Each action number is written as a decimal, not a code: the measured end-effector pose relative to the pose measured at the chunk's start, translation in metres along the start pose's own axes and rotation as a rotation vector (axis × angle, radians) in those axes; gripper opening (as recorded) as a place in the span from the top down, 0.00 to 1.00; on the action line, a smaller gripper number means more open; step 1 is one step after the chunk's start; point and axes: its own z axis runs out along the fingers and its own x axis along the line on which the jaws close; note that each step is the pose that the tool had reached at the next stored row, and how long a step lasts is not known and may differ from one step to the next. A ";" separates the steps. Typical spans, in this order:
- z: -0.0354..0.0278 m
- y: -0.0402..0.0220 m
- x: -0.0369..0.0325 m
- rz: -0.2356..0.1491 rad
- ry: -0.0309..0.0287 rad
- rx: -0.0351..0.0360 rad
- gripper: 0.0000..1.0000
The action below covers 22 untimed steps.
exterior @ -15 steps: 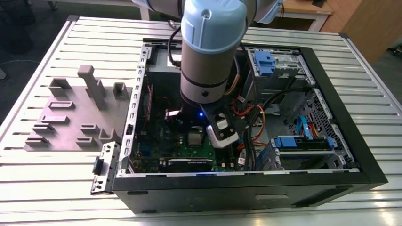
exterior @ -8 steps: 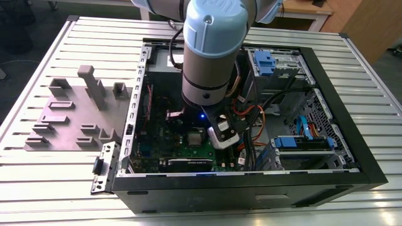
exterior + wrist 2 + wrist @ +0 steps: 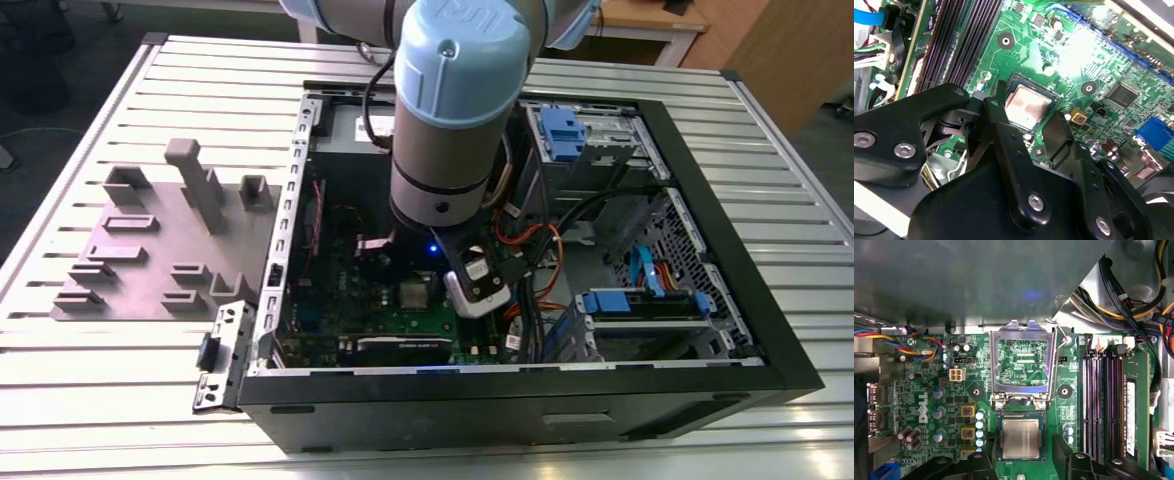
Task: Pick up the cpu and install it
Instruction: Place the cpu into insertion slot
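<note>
Exterior view: slatted metal table [image 3: 107,90] carries open black computer case [image 3: 534,400]. Robot arm [image 3: 454,120] reaches down into case. Grey fixture plate [image 3: 147,250] lies on table, at exterior view's left of case.

First wrist view: green motherboard [image 3: 929,405] with memory slots [image 3: 1104,400] beside socket. Shiny socket frame [image 3: 1019,329] tilted up, open.

Second wrist view: gripper [image 3: 1029,112] low over socket, jaws spread apart, grasping nothing. Black fingers [image 3: 1004,130] stand on either side of cpu [image 3: 1026,106].

cpu lies flat in socket, silver top up, in both wrist views [image 3: 1020,437].
</note>
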 end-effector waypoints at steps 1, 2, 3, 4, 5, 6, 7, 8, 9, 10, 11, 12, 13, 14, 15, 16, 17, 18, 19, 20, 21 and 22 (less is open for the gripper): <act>0.0003 0.0000 0.0000 0.000 0.0001 -0.0026 0.44; 0.0004 0.0000 -0.0001 0.000 0.0002 -0.0066 0.44; 0.0004 0.0000 -0.0001 0.000 0.0004 -0.0119 0.45; 0.0006 0.0000 -0.0001 0.000 0.0005 -0.0176 0.52; 0.0006 0.0000 -0.0001 0.000 0.0006 -0.0225 0.52; 0.0007 0.0000 -0.0001 0.000 0.0007 -0.0266 0.58; 0.0007 0.0000 -0.0001 0.000 0.0008 -0.0303 0.64; 0.0008 0.0000 -0.0001 -0.001 0.0009 -0.0341 0.64; 0.0008 0.0000 -0.0001 -0.001 0.0010 -0.0373 0.69; 0.0008 0.0001 -0.0001 -0.001 0.0009 -0.0386 0.69; 0.0008 0.0001 -0.0001 -0.001 0.0010 -0.0395 0.76; 0.0008 0.0000 -0.0001 -0.001 0.0010 -0.0402 0.76; 0.0008 0.0000 -0.0001 -0.001 0.0011 -0.0409 0.76; 0.0008 0.0000 -0.0001 -0.001 0.0010 -0.0417 0.75; 0.0008 0.0000 -0.0001 -0.001 0.0011 -0.0420 0.75; 0.0008 0.0000 -0.0001 -0.001 0.0011 -0.0415 0.69; 0.0009 0.0000 -0.0001 -0.001 0.0011 -0.0414 0.64; 0.0012 0.0000 -0.0001 -0.001 0.0010 -0.0415 0.64; 0.0015 0.0000 -0.0002 -0.001 0.0009 -0.0409 0.64; 0.0016 0.0000 -0.0002 -0.001 0.0010 -0.0371 0.57; 0.0016 0.0000 -0.0002 -0.001 0.0008 -0.0317 0.57; 0.0017 0.0000 -0.0002 0.000 0.0006 -0.0264 0.57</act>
